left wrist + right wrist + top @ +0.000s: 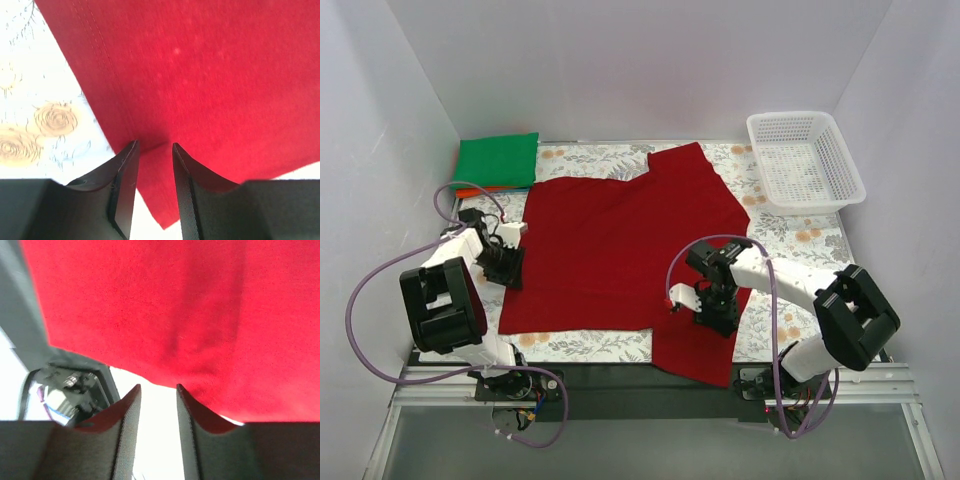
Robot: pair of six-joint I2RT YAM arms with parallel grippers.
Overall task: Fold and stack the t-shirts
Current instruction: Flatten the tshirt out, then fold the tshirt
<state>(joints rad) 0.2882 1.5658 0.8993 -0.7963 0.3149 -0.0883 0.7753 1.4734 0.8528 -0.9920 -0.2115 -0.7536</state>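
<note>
1. Left gripper (155,144) low over left hem of dark red t-shirt (610,250), jaws narrowly parted
2. Right gripper (158,386) at its near-right edge, jaws likewise narrow
3. White basket (805,160) beyond its far-right corner

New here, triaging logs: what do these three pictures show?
Two robot arms bolted at the near edge of a table. The wide picture looks down from above and behind; the other two come from cameras on each wrist, fingers in view. On it: a dark red t-shirt spread out, a folded green t-shirt on an orange t-shirt back left, a white basket back right. The left gripper is at the red shirt's left edge, the right gripper at its near right part. Both stand part closed at the cloth; whether either holds it is unclear.
</note>
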